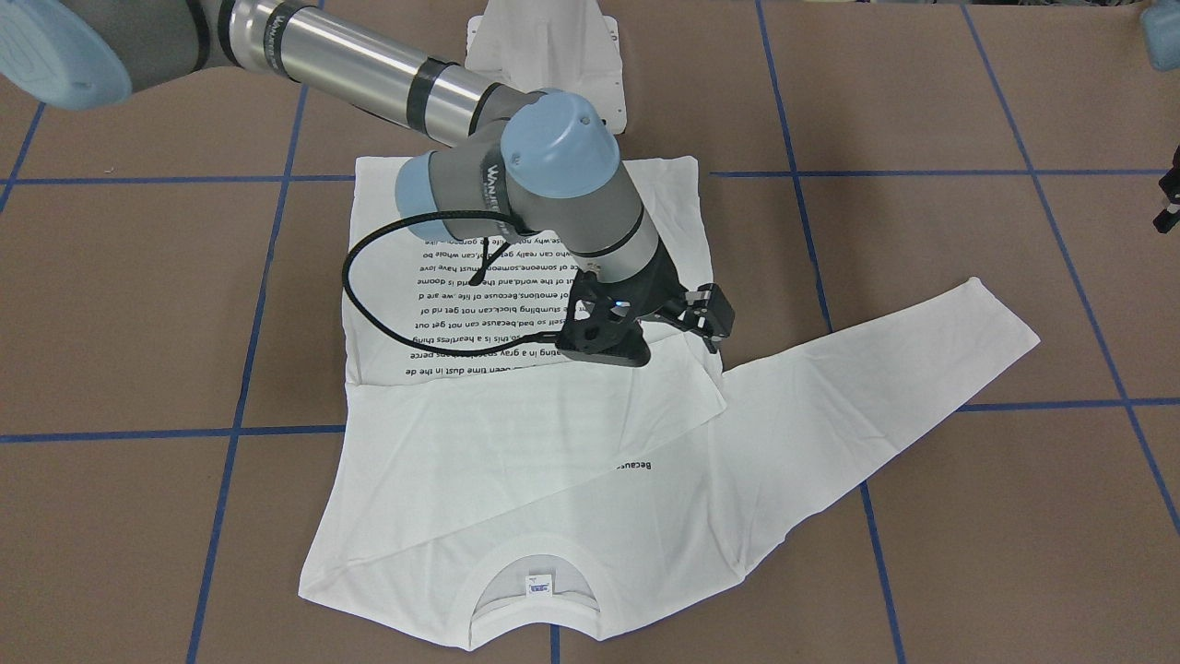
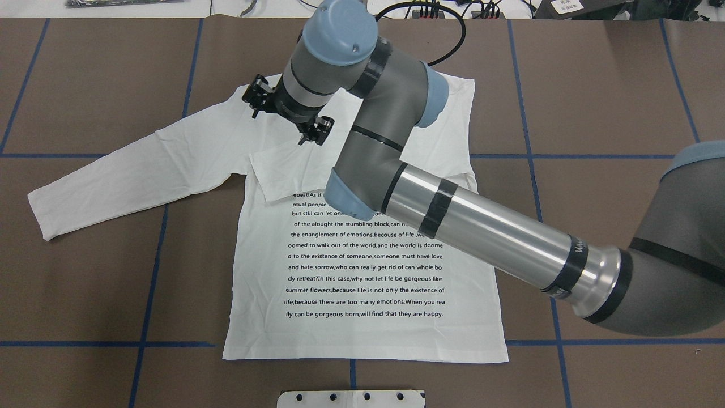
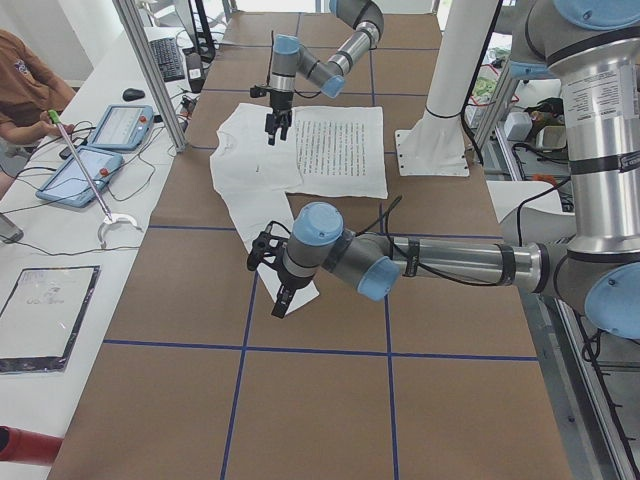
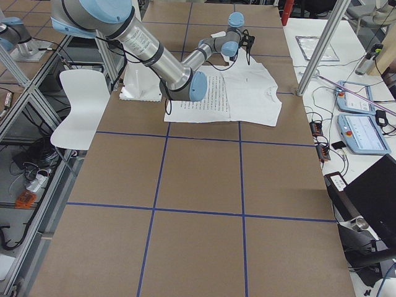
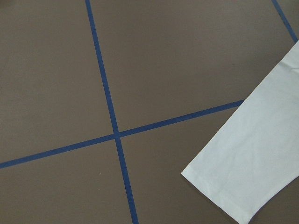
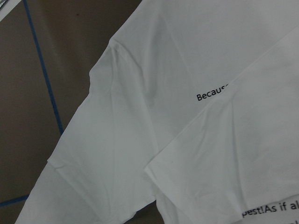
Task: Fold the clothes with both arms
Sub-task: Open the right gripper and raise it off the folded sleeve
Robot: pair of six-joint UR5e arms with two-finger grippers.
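The white long-sleeved T-shirt (image 1: 516, 480) (image 2: 362, 334) lies flat, printed text up, its collar (image 1: 535, 599) and neck label (image 1: 537, 584) on the side away from the robot. One sleeve is folded across the chest (image 1: 553, 415) (image 6: 243, 154). The other sleeve (image 1: 922, 360) (image 2: 113, 181) stretches out flat toward my left side, and its cuff (image 5: 243, 172) fills a corner of the left wrist view. My right gripper (image 1: 712, 318) (image 2: 256, 97) hovers over the shoulder by the folded sleeve's end, looking open and empty. My left gripper (image 1: 1169, 195) (image 3: 278, 290) hangs near the outstretched cuff; its jaws are open and empty.
The brown table (image 2: 595, 85) carries a grid of blue tape lines (image 5: 114, 135). The white pedestal base (image 1: 544, 46) (image 2: 351, 398) stands at the shirt's hem side. A person (image 3: 25, 90) sits at a side bench with tablets (image 3: 120, 125) and cables.
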